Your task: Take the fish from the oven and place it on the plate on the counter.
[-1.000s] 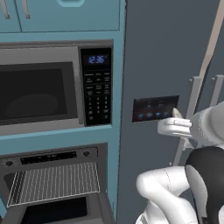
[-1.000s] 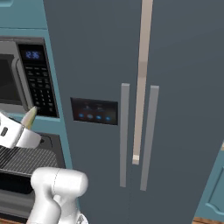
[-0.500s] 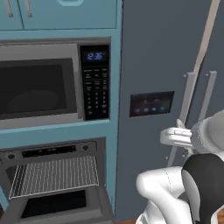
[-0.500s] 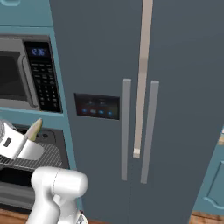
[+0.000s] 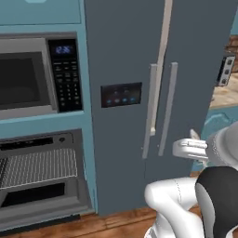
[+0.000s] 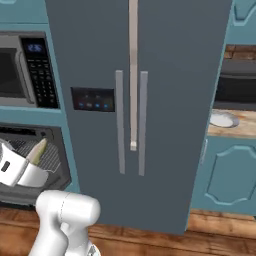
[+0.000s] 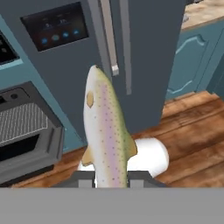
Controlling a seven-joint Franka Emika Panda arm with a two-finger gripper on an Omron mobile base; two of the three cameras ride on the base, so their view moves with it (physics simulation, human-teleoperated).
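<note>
Grey fridge (image 6: 150, 100), microwave (image 5: 32, 74), wood floor (image 7: 192, 131)

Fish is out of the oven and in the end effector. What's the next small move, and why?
Probably keep driving right toward the plate on the counter. The end effector grips the fish by its tail end, but the plate lies far right past the fridge, likely beyond reach.

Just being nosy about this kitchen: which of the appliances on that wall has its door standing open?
The oven below the microwave: its door is dropped open, showing the wire rack. The microwave and the tall grey fridge are closed.
</note>
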